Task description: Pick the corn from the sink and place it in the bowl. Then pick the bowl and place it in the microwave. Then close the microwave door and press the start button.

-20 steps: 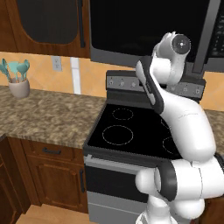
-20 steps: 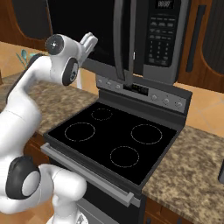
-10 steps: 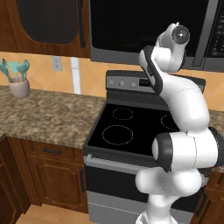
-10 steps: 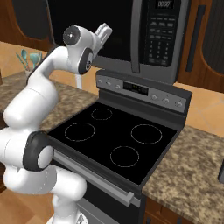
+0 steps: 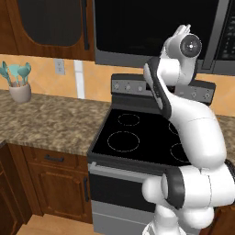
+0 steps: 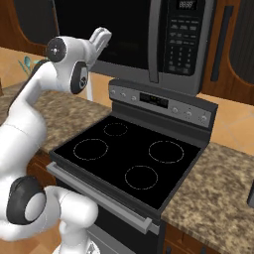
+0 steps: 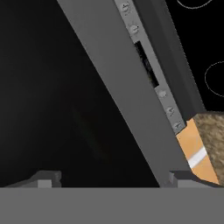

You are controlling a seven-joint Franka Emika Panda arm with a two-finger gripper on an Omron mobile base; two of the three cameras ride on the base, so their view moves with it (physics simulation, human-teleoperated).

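two small dark finger tips of the gripper [image 7: 109,177] stand far apart with nothing between them, facing the dark glass of the microwave door [image 6: 124,30]. the door is shut, flush with the microwave [image 5: 156,32], whose button panel [image 6: 181,39] sits at its right. the white arm is raised in front of it, above the black stove [image 6: 131,166]. a cup of teal utensils [image 5: 18,85] stands on the granite counter [image 5: 50,121].
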